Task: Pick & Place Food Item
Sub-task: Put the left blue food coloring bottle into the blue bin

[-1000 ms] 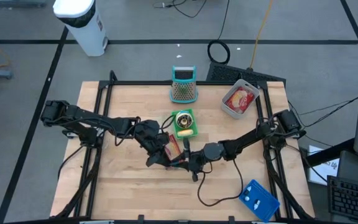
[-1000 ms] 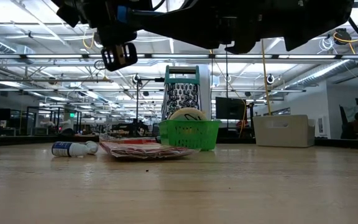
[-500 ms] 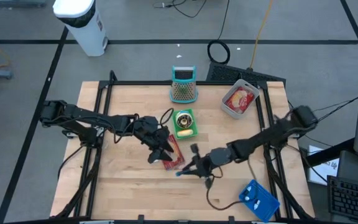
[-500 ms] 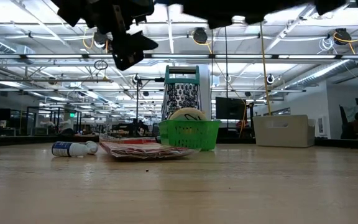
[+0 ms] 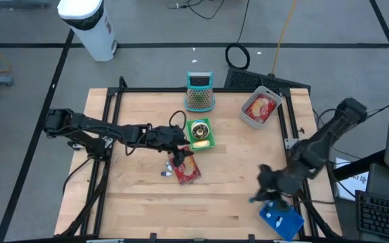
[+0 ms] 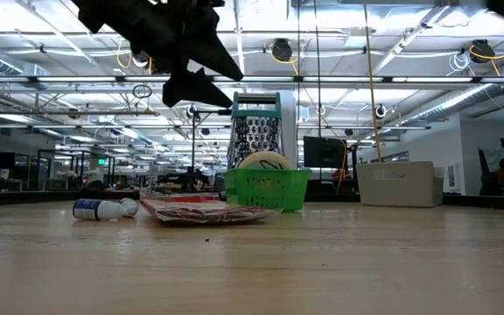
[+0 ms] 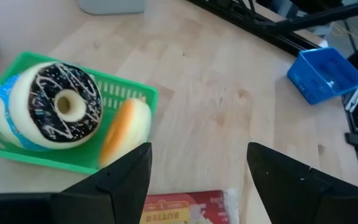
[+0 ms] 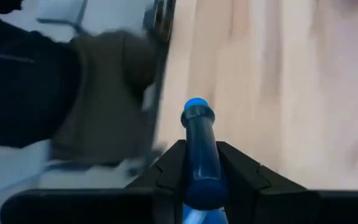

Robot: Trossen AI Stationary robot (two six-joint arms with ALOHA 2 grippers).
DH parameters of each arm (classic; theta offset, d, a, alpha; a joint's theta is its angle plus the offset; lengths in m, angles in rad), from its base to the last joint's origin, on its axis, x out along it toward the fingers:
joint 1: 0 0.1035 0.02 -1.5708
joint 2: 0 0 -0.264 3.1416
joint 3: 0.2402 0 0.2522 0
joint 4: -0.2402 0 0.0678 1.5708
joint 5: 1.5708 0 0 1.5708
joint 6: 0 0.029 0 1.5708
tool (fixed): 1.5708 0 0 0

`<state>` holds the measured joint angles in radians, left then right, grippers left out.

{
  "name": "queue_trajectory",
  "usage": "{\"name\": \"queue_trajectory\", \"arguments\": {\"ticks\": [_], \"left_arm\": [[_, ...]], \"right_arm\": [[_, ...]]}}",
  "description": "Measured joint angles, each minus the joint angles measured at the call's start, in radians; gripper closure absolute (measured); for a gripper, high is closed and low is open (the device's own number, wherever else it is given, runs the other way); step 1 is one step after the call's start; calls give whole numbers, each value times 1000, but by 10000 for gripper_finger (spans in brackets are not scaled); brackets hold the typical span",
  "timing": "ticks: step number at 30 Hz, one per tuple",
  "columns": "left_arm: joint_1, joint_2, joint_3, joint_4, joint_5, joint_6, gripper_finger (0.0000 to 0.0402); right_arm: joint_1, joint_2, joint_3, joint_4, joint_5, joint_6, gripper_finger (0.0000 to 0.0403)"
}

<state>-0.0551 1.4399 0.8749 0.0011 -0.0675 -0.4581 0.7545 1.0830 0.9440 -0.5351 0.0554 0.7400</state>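
Observation:
A red food packet [image 5: 185, 169] lies flat on the table, with a small white bottle [image 5: 166, 173] on its side next to it. Just beyond stands a green basket [image 7: 129, 93] holding a chocolate donut [image 7: 62, 106] and a yellow bun [image 7: 127, 127]. My left gripper [image 5: 183, 147] hangs open above the packet's far end, pointing toward the basket and touching nothing. My right gripper [image 5: 255, 196] is at the table's near right, shut on a blue cylinder [image 8: 199, 146]. My right gripper pinches the blue cylinder between its two fingers [image 8: 166, 168]. The cylinder lies along the fingers, and its rounded end [image 8: 197, 115] sticks out past the fingertips. It is lifted clear of the table.
A metal grater [image 5: 198, 92] stands at the far middle, and a grey bin [image 5: 261, 108] with a red packet at the far right. A blue box [image 5: 282, 217] sits at the near right corner, beside my right gripper. Bare wood lies along the near side.
My right gripper has swung fast from the table's middle toward its right edge and up, rolling as it went, with the blue cylinder in it. My left gripper has opened and turned from the packet toward the basket. The packet and the bottle lie on the table.

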Motion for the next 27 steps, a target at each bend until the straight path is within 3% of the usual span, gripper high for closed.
{"name": "queue_trajectory", "arguments": {"ticks": [3,9,17,21,27], "left_arm": [[-1,0,0,1,-18,0,135],[-1,0,0,1,-23,-1,135],[0,0,0,2,-34,0,135],[0,0,0,2,-40,-1,135],[0,0,0,2,-40,-3,135]], "right_arm": [[115,-44,-6,-70,-17,222,341],[320,-59,-110,-41,-8,596,347],[454,-44,-369,282,-41,915,333],[450,-57,-475,425,-80,974,329],[449,-133,-499,389,-33,992,315]]}}
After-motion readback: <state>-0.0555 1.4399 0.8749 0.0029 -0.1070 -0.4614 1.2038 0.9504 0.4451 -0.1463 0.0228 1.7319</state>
